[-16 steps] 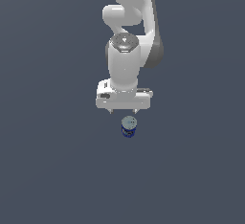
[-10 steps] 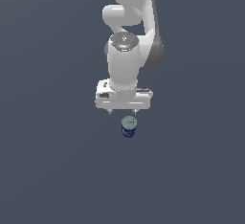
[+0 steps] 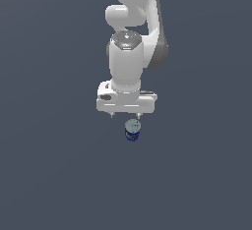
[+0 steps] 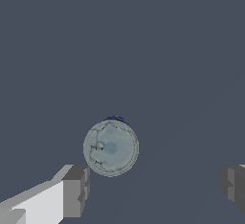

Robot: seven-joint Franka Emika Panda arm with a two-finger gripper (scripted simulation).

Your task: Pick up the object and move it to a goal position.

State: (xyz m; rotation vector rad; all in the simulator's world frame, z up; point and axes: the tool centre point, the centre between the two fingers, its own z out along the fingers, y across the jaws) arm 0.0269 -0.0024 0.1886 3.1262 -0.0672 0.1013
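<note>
A small can [image 3: 132, 129] with a dark blue label and a pale silver-grey round lid stands upright on the dark grey floor. In the wrist view the can [image 4: 111, 147] shows from straight above, mostly as its lid. My gripper [image 3: 125, 115] hangs above the can, pointing down, a little to the exterior view's left of it. In the wrist view the gripper [image 4: 153, 187] is open and empty, its two grey fingertips [image 4: 76, 190] wide apart. The can lies off the line between them, nearer one finger, and apart from both.
The plain dark grey floor [image 3: 54, 175] fills both views. The white arm [image 3: 132, 37] rises behind the gripper in the exterior view. Nothing else shows.
The gripper has shifted slightly to the exterior view's left. The can has not moved.
</note>
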